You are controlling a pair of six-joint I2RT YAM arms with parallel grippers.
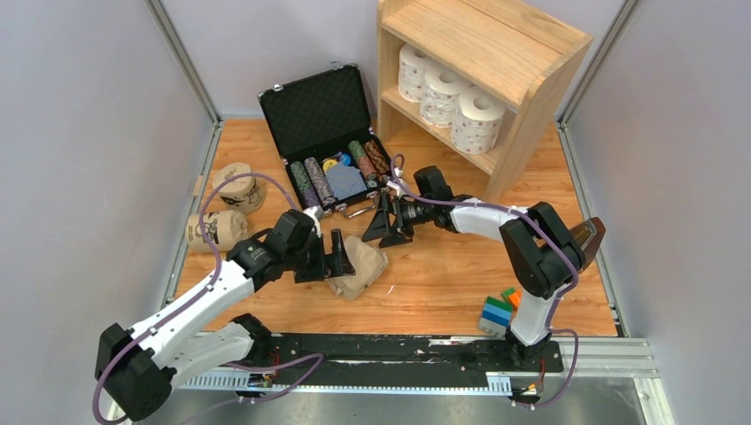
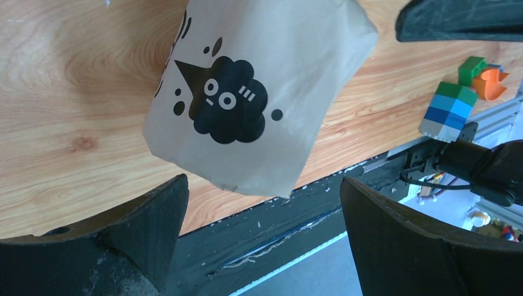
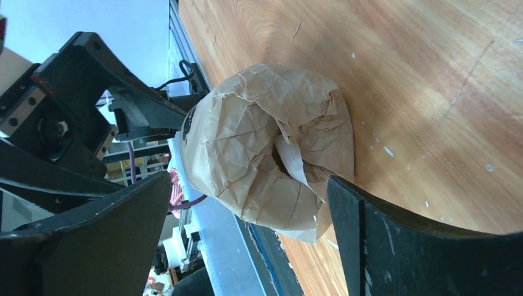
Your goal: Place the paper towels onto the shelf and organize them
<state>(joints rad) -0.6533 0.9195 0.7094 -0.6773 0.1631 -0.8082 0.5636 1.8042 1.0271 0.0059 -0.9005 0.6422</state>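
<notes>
Checker: Jaws, both arms?
Observer: Spread wide on left gripper [image 1: 328,261], nothing held. Equally wide on right gripper [image 1: 390,232], empty.
Checker: Nearest roll?
Observer: Crumpled tan roll [image 1: 361,268] lies on table [image 1: 443,274] just ahead of both grippers. Its black cartoon print faces the left wrist camera.
Checker: Others?
Observer: Two more tan rolls [image 1: 237,188] near the table's left edge, beside black case [image 1: 323,115]. Three white rolls [image 1: 443,96] in a row on the inner board of shelf [image 1: 531,97].
</notes>
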